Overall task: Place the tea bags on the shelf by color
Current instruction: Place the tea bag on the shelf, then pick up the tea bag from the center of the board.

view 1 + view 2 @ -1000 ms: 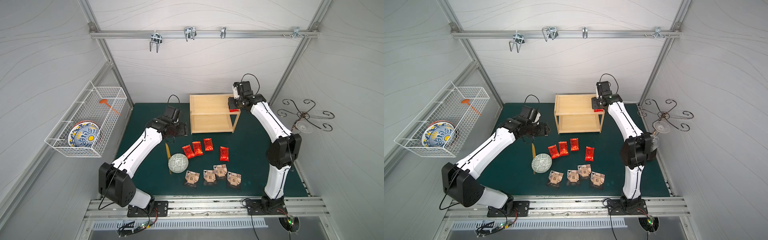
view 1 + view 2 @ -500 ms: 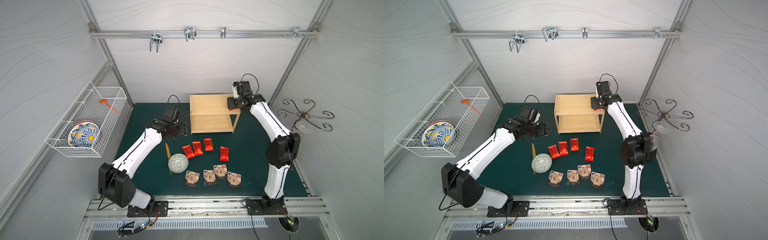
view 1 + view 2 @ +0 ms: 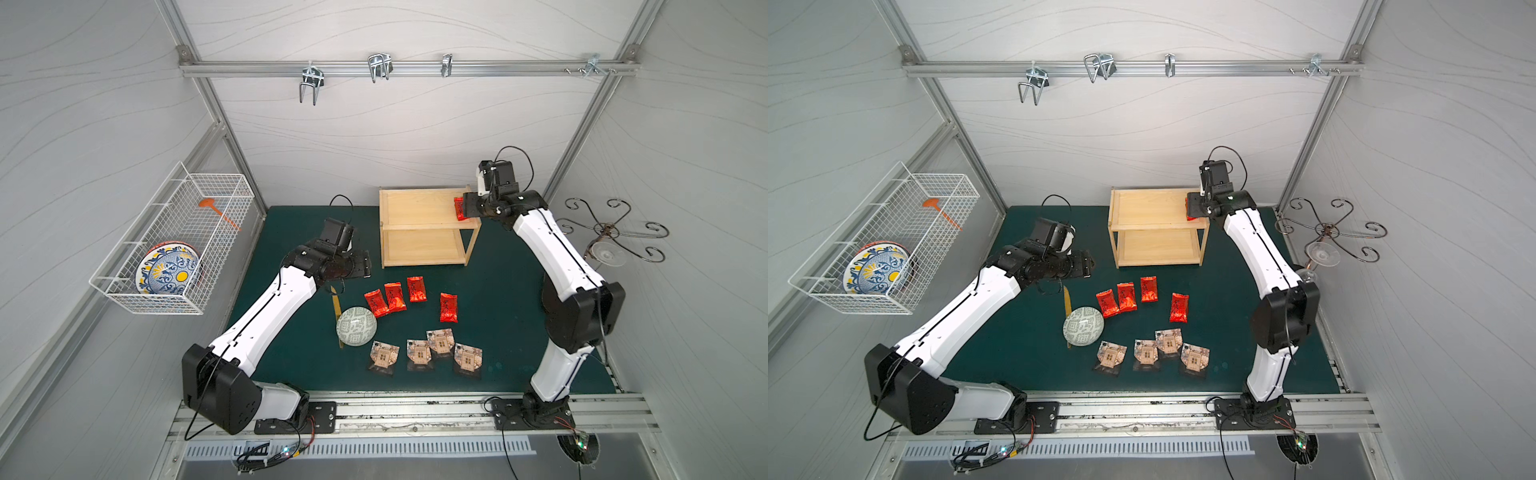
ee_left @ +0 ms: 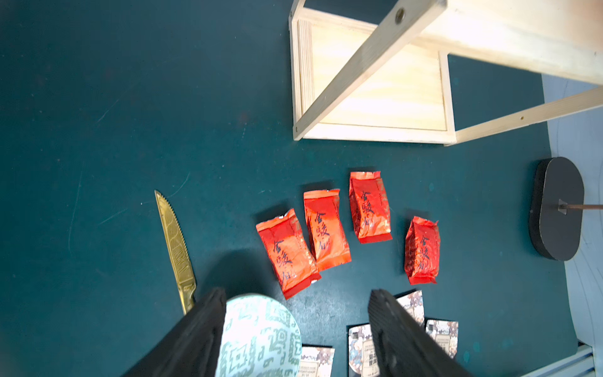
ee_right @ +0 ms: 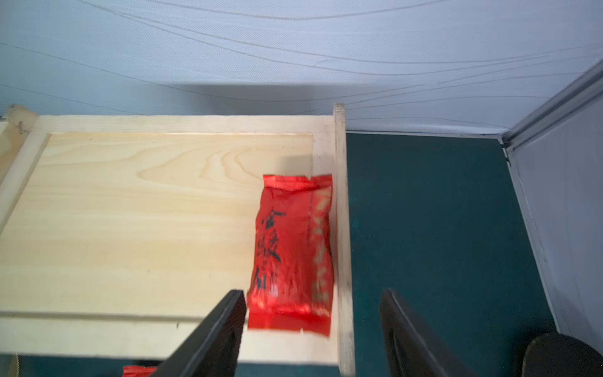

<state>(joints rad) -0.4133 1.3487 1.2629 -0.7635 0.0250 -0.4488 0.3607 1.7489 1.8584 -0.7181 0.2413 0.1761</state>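
Over the shelf point(image 5: 146, 212), at the right end of its top board, the right gripper point(image 5: 313, 295) stands wide open, gripping nothing; one red tea bag point(image 5: 290, 254) lies there against the right rim. The left gripper point(image 4: 297, 293), equally wide, hangs left of the shelf; four red tea bags point(image 3: 395, 297) and four black-edged tea bags point(image 3: 419, 353) lie on the mat point(image 3: 498, 291) nearer.

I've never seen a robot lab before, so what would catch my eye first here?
One shiny red tea bag lies on the top tier of the pale wooden shelf, with the right end effector open beside it. On the green mat before the shelf, four red tea bags lie loose, and four black-edged tea bags lie farther from it.
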